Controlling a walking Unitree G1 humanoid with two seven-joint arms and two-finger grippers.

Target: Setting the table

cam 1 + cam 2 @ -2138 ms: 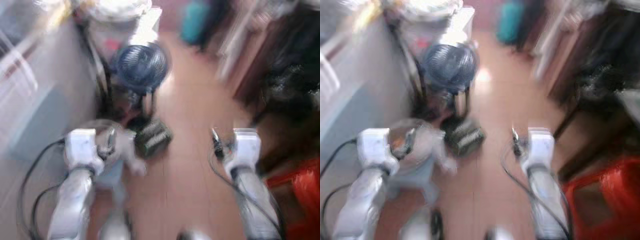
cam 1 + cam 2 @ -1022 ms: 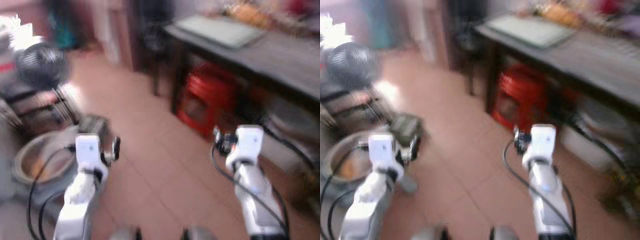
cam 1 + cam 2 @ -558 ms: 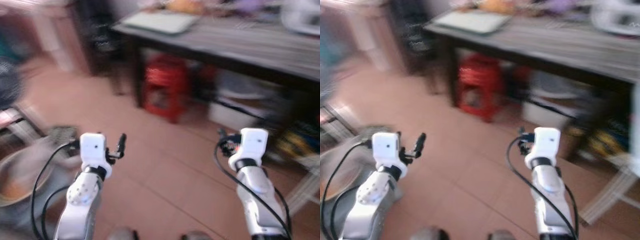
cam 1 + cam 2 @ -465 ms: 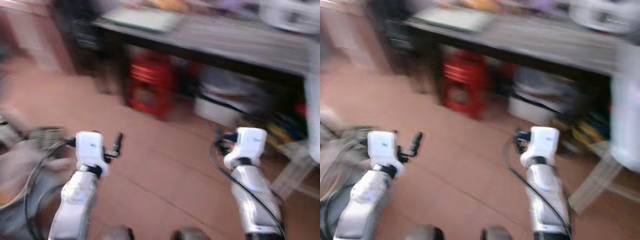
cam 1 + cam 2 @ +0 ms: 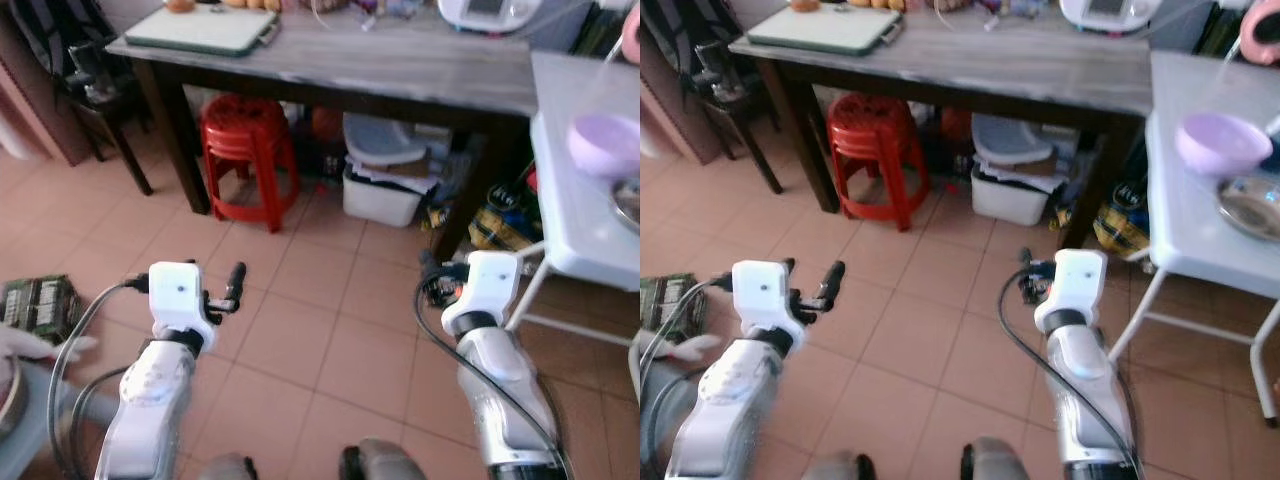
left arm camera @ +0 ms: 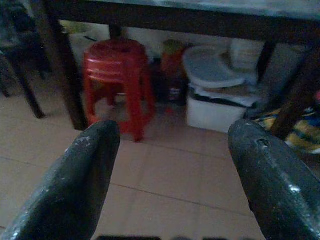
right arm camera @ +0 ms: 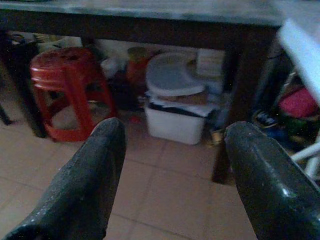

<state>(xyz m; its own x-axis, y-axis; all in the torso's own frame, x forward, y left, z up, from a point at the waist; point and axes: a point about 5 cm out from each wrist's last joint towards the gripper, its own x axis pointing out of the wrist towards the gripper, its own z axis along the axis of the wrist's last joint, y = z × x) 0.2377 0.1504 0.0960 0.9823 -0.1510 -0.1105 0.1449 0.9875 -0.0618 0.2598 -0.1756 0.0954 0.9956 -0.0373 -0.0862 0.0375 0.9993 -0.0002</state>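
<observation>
A purple bowl (image 5: 1223, 142) and a metal plate (image 5: 1252, 207) sit on a white folding table (image 5: 1180, 215) at the right. Straight ahead stands a long dark wooden table (image 5: 400, 65) carrying a green-rimmed board (image 5: 200, 28) and a white cooker (image 5: 487, 12). Both my arms are raised over the tiled floor, well short of either table. My left gripper (image 6: 175, 132) is open with nothing between its fingers. My right gripper (image 7: 172, 127) is open too, and it is the one nearer the white table.
Stacked red stools (image 5: 240, 150) and a white lidded bin (image 5: 385, 190) are tucked under the dark table. A black chair (image 5: 90, 80) stands at its left end. A green box (image 5: 40, 300) lies on the floor at my left, and bags (image 5: 500, 225) sit by the white table's leg.
The camera has swung right: the fan and pot slid out to the left, and the two tables came into view and sharpened. Both arms have shifted and risen a little.
</observation>
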